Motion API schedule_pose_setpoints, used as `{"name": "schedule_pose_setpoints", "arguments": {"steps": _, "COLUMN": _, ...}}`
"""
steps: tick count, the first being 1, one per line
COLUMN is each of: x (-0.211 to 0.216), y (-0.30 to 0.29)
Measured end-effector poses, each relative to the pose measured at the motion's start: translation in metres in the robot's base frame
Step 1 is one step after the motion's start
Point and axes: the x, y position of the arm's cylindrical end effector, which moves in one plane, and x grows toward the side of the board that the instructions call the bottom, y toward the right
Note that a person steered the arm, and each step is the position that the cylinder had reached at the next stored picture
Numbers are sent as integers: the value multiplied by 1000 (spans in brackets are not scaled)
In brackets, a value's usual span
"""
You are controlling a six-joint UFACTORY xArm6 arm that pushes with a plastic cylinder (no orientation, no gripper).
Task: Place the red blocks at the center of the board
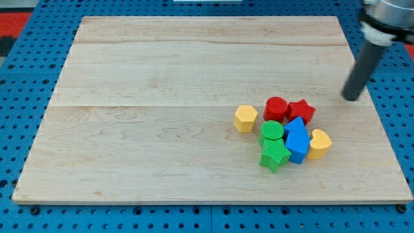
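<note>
My end effector is a plain dark rod, no jaws to open; my tip (352, 98) touches only bare wooden bench (162, 129), at 2 o'clock from the cluster. Ribbed red cylinder (276, 107) and red star (301, 110) sit touching at the cluster's 12 o'clock, right of board centre.

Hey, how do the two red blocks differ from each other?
The red round block has a smooth circular outline, while the red star block has points. The round one lies toward the view's left, nearer the yellow hexagon block; the star lies toward the view's right, nearer my tip. Both are red, touch each other, and sit along the cluster's top edge.
</note>
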Motion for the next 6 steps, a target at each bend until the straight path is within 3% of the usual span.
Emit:
{"name": "schedule_pose_setpoints", "arguments": {"steps": 1, "x": 43, "y": 23}}
{"name": "schedule_pose_setpoints", "arguments": {"steps": 2, "x": 55, "y": -26}}
{"name": "schedule_pose_setpoints", "arguments": {"steps": 4, "x": 34, "y": -157}}
{"name": "schedule_pose_setpoints", "arguments": {"steps": 6, "x": -13, "y": -202}}
